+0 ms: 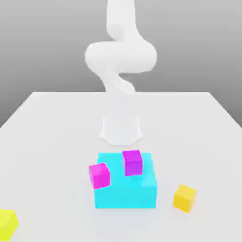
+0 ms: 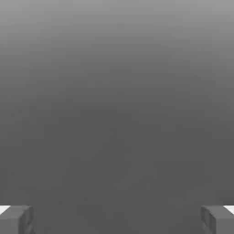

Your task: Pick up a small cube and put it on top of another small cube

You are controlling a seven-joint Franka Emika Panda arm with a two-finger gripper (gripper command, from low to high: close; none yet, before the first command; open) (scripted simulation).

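The gripper is spread wide in the hand view, its two fingertips well apart with only plain grey between them and nothing held. In the exterior view, nearest is the yellow cube, on the table at the exterior view's left and partly cut off by the edge. Farther back, the orange cube sits on the table toward the exterior view's right, turned at an angle, near the cyan block but apart from it. The pink cube overlaps the block's edge on the exterior view's left; whether it rests on the block cannot be told. The purple cube is on the block's top, toward the back, apart from the pink one. The broad block stands between these two cubes and the table below. Behind it all, the arm rises upright from its base, bulges sideways at a thick joint and runs up out of the exterior view's top edge, before a grey backdrop.
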